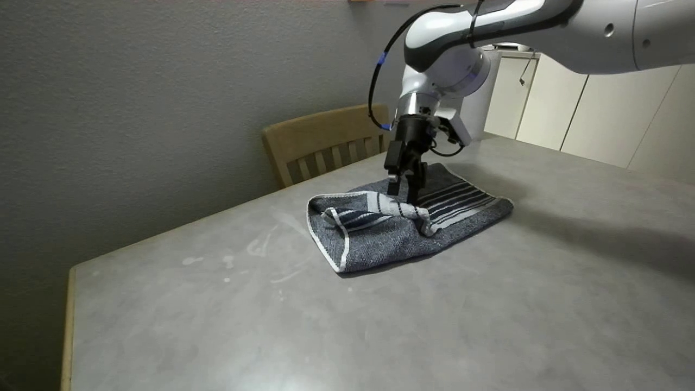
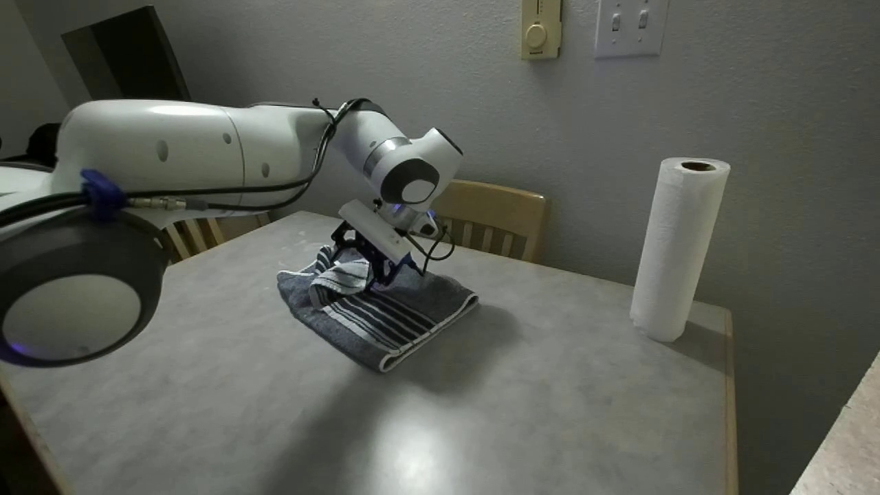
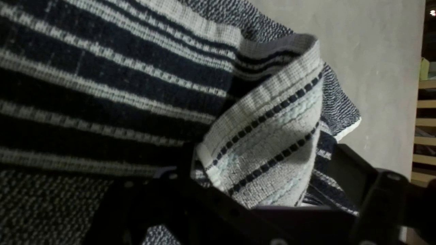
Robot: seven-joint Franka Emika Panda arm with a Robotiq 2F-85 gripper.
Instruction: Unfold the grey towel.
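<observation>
The grey towel lies partly folded and rumpled on the table, its striped face showing over one half. A raised, pale striped fold curls up near the middle, and a white-edged corner is turned over beside it. My gripper reaches down onto the towel from above in both exterior views. In the wrist view the jaws stand wide apart, with the pale fold lying in the space between them. One finger is on the far side of that fold; the opposite fingertip is dark against the stripes, so its contact is unclear.
The grey table carries the towel. A wooden chair stands at its edge by the wall, behind the arm. A white paper roll stands upright near a table corner.
</observation>
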